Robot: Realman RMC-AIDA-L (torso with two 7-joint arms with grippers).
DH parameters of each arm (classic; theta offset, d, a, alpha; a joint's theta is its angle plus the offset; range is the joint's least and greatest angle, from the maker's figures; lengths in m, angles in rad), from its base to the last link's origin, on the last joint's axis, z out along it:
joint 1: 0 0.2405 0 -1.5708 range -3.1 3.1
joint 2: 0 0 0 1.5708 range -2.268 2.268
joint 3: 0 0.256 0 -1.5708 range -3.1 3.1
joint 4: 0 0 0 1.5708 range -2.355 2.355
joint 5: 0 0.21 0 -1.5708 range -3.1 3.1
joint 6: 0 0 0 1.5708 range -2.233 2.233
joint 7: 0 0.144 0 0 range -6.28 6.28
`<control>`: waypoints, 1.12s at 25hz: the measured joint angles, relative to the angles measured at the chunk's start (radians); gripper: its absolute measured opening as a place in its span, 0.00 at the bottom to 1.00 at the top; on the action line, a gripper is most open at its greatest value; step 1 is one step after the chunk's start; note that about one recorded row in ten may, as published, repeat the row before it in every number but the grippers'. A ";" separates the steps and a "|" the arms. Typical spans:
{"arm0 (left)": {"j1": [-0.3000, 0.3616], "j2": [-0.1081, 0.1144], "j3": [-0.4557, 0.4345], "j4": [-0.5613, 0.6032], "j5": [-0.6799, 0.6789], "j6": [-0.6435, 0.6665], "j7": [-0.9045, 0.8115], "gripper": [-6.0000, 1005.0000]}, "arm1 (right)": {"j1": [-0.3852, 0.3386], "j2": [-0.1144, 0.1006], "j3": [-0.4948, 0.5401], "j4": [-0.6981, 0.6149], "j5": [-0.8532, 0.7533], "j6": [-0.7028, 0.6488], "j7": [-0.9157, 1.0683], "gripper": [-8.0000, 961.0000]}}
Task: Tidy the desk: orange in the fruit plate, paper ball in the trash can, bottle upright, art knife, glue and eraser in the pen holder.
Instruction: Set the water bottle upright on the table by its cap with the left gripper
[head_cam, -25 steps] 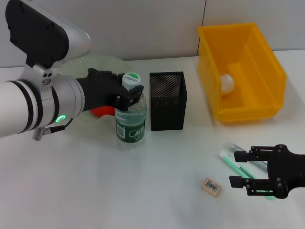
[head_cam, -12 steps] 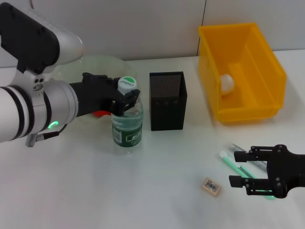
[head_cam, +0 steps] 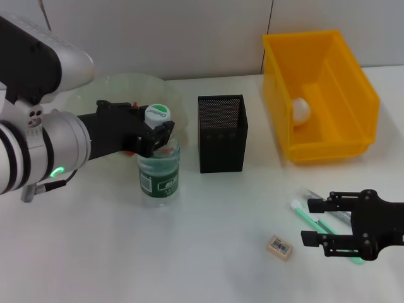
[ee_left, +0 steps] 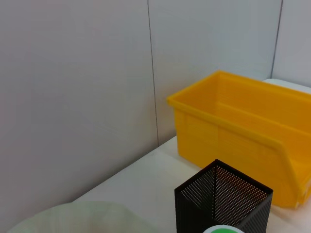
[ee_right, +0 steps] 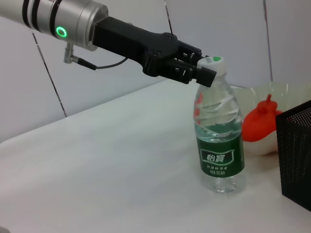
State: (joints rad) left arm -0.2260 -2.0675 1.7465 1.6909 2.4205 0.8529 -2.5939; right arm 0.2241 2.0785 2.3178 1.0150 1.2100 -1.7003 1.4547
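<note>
The bottle (head_cam: 158, 170) stands upright on the table, also in the right wrist view (ee_right: 219, 145). My left gripper (head_cam: 154, 129) is shut on its neck just under the white cap (head_cam: 156, 112). The orange (ee_right: 260, 124) lies in the fruit plate (head_cam: 126, 85) behind the bottle, mostly hidden in the head view. The paper ball (head_cam: 301, 109) lies in the trash can (head_cam: 322, 95). The pen holder (head_cam: 222, 132) stands to the right of the bottle. The eraser (head_cam: 280, 247) lies near the front. My right gripper (head_cam: 314, 222) is open over two thin green-and-white sticks (head_cam: 304, 214), just right of the eraser.
The trash can (ee_left: 243, 131) stands at the back right against the wall, with the pen holder (ee_left: 223, 194) in front of it in the left wrist view. The pen holder's corner (ee_right: 296, 155) stands close beside the bottle in the right wrist view.
My left gripper has carried the bottle to the left and toward the front, away from the pen holder. The right gripper has barely moved.
</note>
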 joint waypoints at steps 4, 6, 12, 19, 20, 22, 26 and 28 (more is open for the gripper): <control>0.012 0.001 -0.001 0.015 0.000 0.000 0.000 0.45 | 0.000 0.000 -0.001 -0.001 0.000 0.009 0.000 0.70; 0.017 0.001 -0.001 0.022 0.001 0.001 0.000 0.45 | 0.000 0.000 -0.002 -0.002 -0.001 0.012 0.000 0.70; 0.035 0.001 -0.001 0.047 0.004 0.012 0.006 0.45 | 0.001 0.000 -0.001 -0.005 -0.013 0.013 0.003 0.70; 0.056 0.001 -0.021 0.057 0.003 0.019 0.013 0.45 | 0.008 0.000 0.000 -0.010 -0.014 0.013 0.004 0.70; 0.056 0.001 -0.021 0.057 0.003 0.019 0.013 0.45 | 0.010 0.000 0.000 -0.012 -0.014 0.013 0.005 0.70; 0.065 0.001 -0.027 0.058 0.001 0.019 0.018 0.45 | 0.011 0.000 -0.001 -0.014 -0.014 0.013 0.006 0.70; 0.075 0.001 -0.040 0.058 -0.001 0.019 0.023 0.45 | 0.015 0.000 -0.002 -0.016 -0.017 0.013 0.007 0.70; 0.078 0.001 -0.044 0.058 -0.001 0.020 0.023 0.45 | 0.020 0.000 -0.001 -0.018 -0.025 0.013 0.008 0.70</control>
State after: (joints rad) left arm -0.1479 -2.0662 1.7028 1.7492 2.4195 0.8729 -2.5707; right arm 0.2441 2.0786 2.3171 0.9972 1.1853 -1.6874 1.4628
